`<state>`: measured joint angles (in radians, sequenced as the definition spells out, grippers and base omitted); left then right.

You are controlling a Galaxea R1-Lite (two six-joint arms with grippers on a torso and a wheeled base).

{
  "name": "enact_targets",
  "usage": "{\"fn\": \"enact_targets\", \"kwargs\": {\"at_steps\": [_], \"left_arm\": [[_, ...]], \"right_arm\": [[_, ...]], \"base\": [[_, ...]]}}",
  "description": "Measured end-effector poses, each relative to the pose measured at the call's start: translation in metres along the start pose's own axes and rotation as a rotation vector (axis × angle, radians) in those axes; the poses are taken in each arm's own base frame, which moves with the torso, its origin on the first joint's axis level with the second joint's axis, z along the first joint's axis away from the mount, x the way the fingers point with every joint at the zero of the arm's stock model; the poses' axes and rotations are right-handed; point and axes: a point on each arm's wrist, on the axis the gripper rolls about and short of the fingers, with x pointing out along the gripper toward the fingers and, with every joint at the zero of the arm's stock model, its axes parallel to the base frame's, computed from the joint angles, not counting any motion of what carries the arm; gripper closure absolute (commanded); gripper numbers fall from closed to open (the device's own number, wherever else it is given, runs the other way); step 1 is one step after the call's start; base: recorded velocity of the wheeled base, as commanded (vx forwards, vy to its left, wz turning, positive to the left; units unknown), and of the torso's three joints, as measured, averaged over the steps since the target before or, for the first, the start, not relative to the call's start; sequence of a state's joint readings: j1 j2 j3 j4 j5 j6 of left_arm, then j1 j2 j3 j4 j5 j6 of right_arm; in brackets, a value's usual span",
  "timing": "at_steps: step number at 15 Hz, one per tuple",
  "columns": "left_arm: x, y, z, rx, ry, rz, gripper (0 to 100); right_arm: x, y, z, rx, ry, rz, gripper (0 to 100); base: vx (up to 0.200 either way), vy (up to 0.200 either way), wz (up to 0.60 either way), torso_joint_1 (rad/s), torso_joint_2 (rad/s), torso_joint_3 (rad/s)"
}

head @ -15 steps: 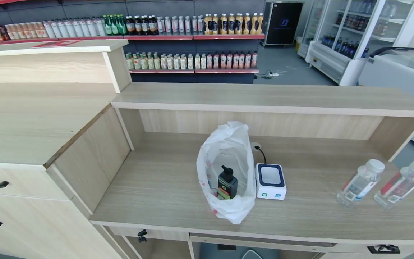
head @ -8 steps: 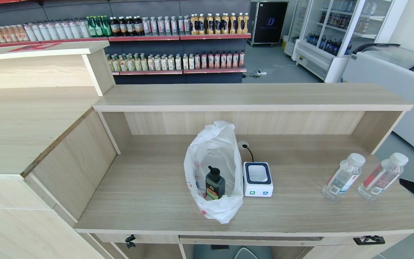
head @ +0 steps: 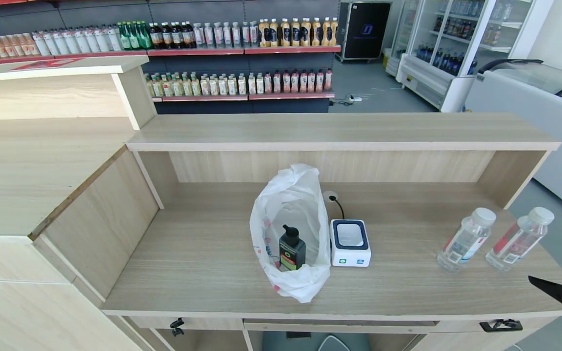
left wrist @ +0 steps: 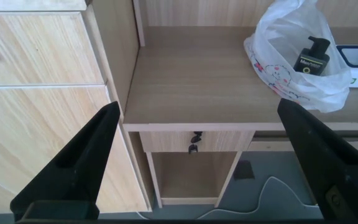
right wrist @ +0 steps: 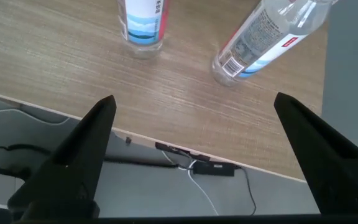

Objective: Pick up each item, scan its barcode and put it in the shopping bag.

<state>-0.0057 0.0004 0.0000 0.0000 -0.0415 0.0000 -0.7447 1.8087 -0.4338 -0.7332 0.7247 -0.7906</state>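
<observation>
On the wooden bench, toward its right end, two clear water bottles with white caps, upright side by side: the left water bottle and the right water bottle, close together, neither one held. Just off the bench's right front corner, the right hand, released, both dark fingers spread wide and grasping nothing, near the right water bottle yet apart from it. From the right wrist view, both bottles beyond the spread fingers, standing on the wood close to the bench's front edge. Near the middle of the bench, a white shopping bag, mouth open and sides slumped, with a dark pump bottle upright inside. Just beside the bag on its right, touching or nearly so, a small white barcode scanner with a dark-framed window facing up. Behind the scanner, a black cable running to a round socket in the bench top. In front of the bench toward its left end, the left hand, likewise released, fingers wide apart and empty, well apart from the bag. Beyond the bench, store shelves lined with drinks, and glass-door coolers farther right.
</observation>
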Motion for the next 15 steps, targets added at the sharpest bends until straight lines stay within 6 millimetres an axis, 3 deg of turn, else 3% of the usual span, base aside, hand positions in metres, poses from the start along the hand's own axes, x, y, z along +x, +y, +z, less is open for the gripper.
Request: {"fn": "enact_targets", "kwargs": {"at_steps": [5, 9, 15], "left_arm": [[0.000, 0.000, 0.000, 0.000, 0.000, 0.000, 0], [0.000, 0.000, 0.000, 0.000, 0.000, 0.000, 0], [0.000, 0.000, 0.000, 0.000, 0.000, 0.000, 0]], "right_arm": [[0.011, -0.010, -0.006, -0.024, -0.049, -0.001, 0], [0.029, -0.017, 0.003, -0.010, -0.079, 0.021, 0], [0.054, -0.007, 0.009, -0.019, -0.094, 0.100, 0]], "base": [[0.000, 0.000, 0.00, 0.000, 0.00, 0.000], [0.000, 0.000, 0.00, 0.000, 0.00, 0.000], [0.000, 0.000, 0.00, 0.000, 0.00, 0.000]]}}
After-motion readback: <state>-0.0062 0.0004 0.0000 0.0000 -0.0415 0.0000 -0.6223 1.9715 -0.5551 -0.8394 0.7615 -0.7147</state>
